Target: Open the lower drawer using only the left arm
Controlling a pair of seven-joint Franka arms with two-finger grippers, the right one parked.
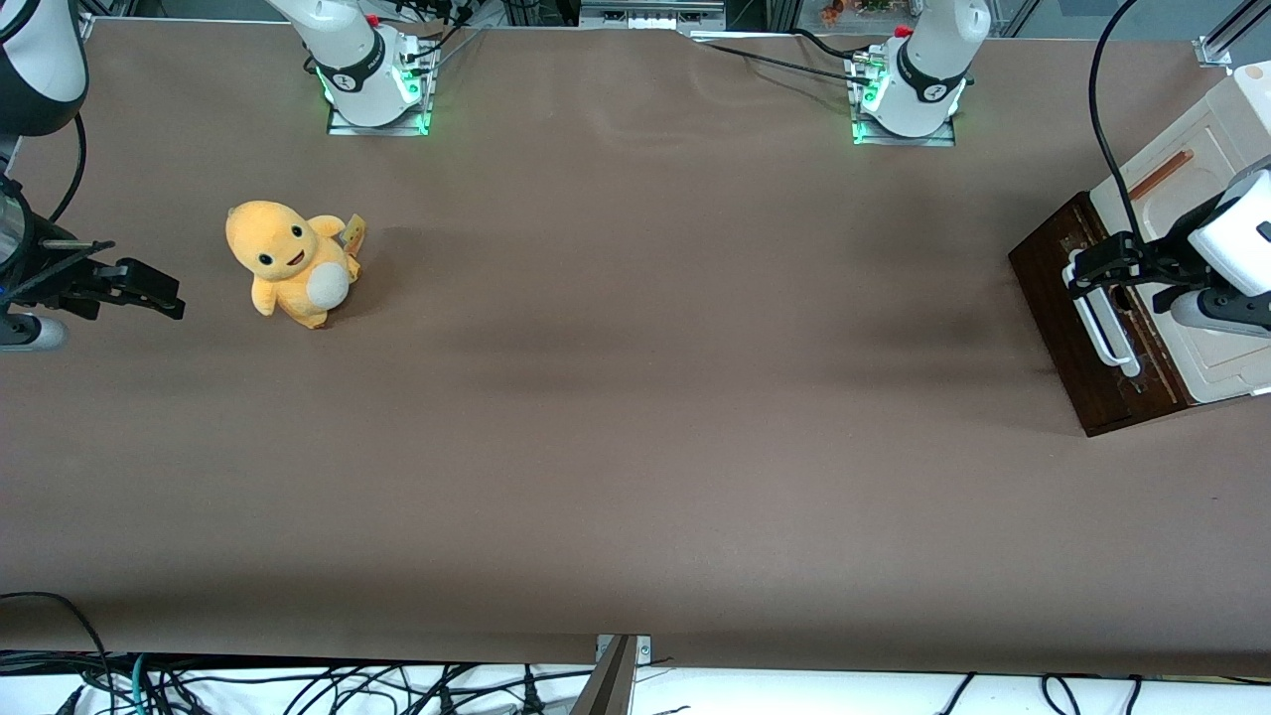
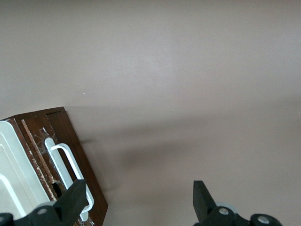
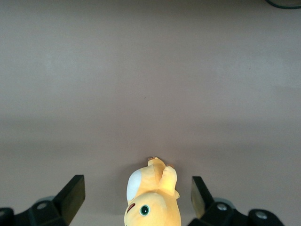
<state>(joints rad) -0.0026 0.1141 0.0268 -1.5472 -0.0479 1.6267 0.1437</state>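
A yellow plush toy (image 1: 291, 261) is sitting on the brown worktop (image 1: 635, 397) toward the parked arm's end. Toward the working arm's end, the lower drawer (image 1: 1067, 298) is lying closed under a cream-white panel (image 1: 1182, 179), its white loop handle (image 1: 1097, 323) showing on the dark brown front. The left arm (image 1: 1231, 248) is reaching over it, and its gripper (image 1: 1092, 266) is hovering at the handle's end, fingers (image 2: 70, 202) spread wide and gripping nothing.

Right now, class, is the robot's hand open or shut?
Open. In the wrist view the hand shows its two fingers spread wide apart, one over the drawer's white handle, nothing between them.
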